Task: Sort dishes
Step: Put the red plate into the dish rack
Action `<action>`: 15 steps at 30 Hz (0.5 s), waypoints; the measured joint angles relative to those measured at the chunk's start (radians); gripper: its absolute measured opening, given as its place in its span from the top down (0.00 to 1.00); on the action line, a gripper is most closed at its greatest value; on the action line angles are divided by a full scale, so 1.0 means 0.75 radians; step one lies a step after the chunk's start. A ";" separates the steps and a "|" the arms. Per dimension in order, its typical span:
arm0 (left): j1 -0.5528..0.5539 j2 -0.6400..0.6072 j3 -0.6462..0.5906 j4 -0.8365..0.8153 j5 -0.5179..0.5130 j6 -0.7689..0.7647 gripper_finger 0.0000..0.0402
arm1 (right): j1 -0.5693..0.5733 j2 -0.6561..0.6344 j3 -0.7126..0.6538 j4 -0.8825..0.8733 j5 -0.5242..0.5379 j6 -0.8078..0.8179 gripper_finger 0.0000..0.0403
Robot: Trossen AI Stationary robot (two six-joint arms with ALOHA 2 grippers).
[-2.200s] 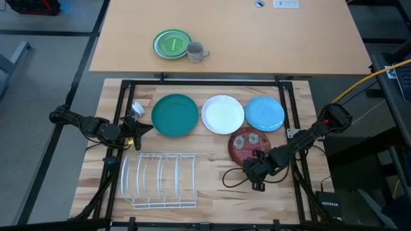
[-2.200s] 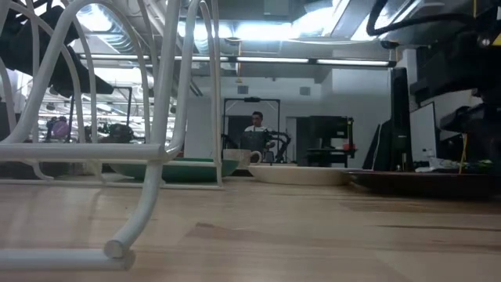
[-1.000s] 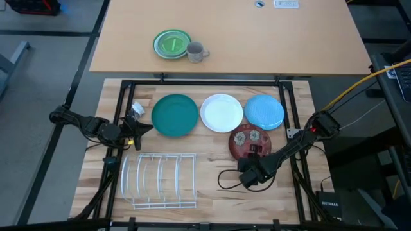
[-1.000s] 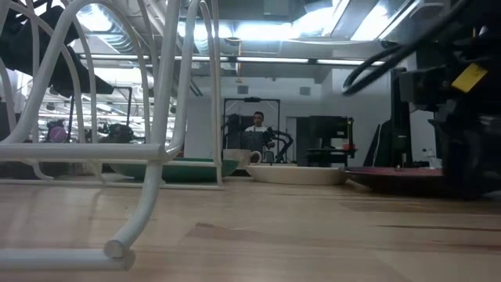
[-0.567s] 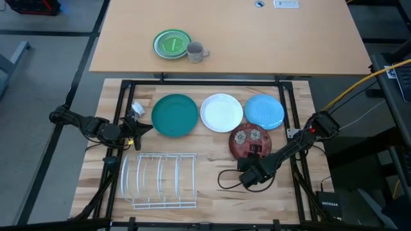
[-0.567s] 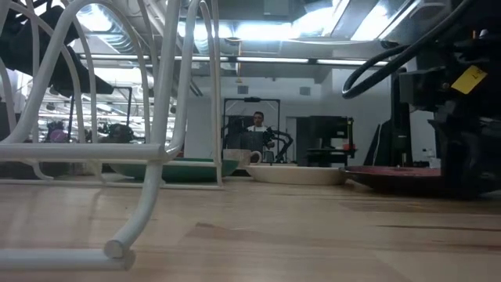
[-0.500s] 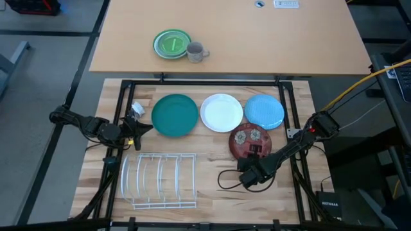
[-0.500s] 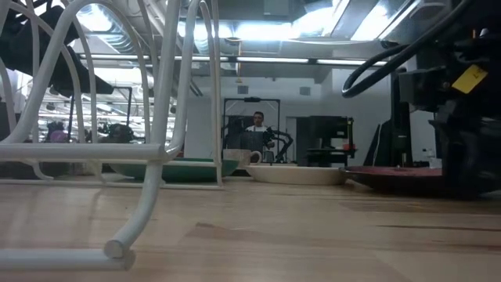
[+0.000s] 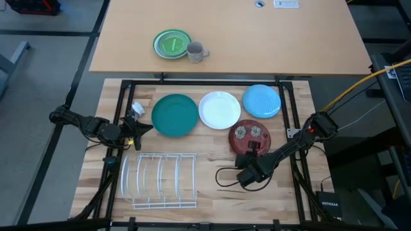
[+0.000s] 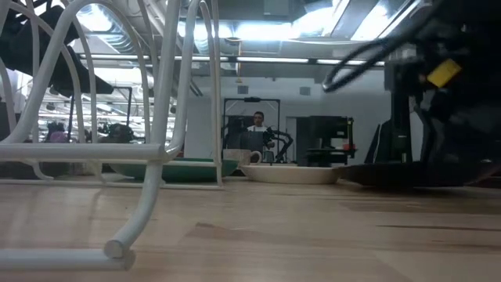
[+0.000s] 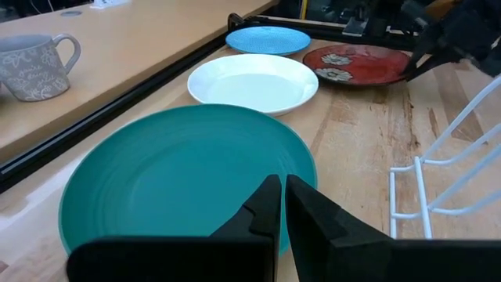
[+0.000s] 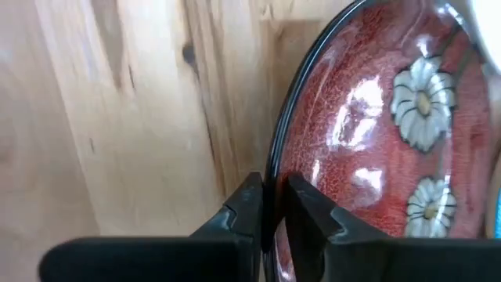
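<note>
High view, going left to right: the left hand [image 9: 137, 126] waits at about nine o'clock on the worktop [image 9: 212, 186], its fingers together, just beside the dark teal plate [image 9: 174, 115], which lies flat. At seven o'clock stands a white wire rack [image 9: 159, 180], holding nothing. Touching the teal plate's three o'clock edge is the white plate [image 9: 219, 110], and at two o'clock from that lies the light blue plate [image 9: 262, 102], near the black frame bar [image 9: 212, 83] along the twelve o'clock side. The dark red plate [image 9: 250, 137] with pale flowers sits at five o'clock from the white one, its rim tucked close under both the white and the blue. The right hand [image 9: 251, 154] reaches in from four o'clock and is clamped on the red plate's six o'clock rim; the right wrist view shows one finger [image 12: 250, 205] outside the rim and the other over the plate's inner face. Low view shows the red plate [image 10: 407, 174] tilted, its near edge raised off the wood. Beyond the frame, at eleven o'clock on the pale desk [image 9: 289, 45], a small green plate [image 9: 171, 44] sits touching a grey mug [image 9: 195, 52]
</note>
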 joint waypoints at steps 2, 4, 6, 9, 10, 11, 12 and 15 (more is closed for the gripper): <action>0.000 0.000 0.000 -0.001 0.000 0.004 0.97 | 0.001 0.000 0.042 -0.034 -0.009 0.000 0.91; 0.000 0.000 0.000 0.000 0.000 0.005 0.97 | 0.002 0.000 0.089 -0.056 -0.016 0.001 0.92; 0.000 0.000 0.000 0.000 0.000 0.005 0.97 | 0.002 0.000 0.134 -0.084 -0.018 0.000 0.92; 0.000 0.000 0.000 0.000 0.000 0.005 0.97 | 0.002 0.000 0.205 -0.105 -0.031 0.000 0.93; 0.000 0.000 0.000 0.000 0.000 0.005 0.97 | 0.002 0.000 0.231 -0.118 -0.035 0.000 0.93; 0.000 0.000 0.000 0.000 0.000 0.005 0.97 | 0.003 -0.001 0.257 -0.131 -0.041 0.000 0.93; 0.000 0.000 0.000 0.000 0.000 0.004 0.97 | 0.003 -0.002 0.281 -0.141 -0.042 0.000 0.93; 0.000 0.000 0.000 0.001 0.000 -0.010 0.97 | 0.003 -0.002 0.351 -0.179 -0.048 -0.001 0.94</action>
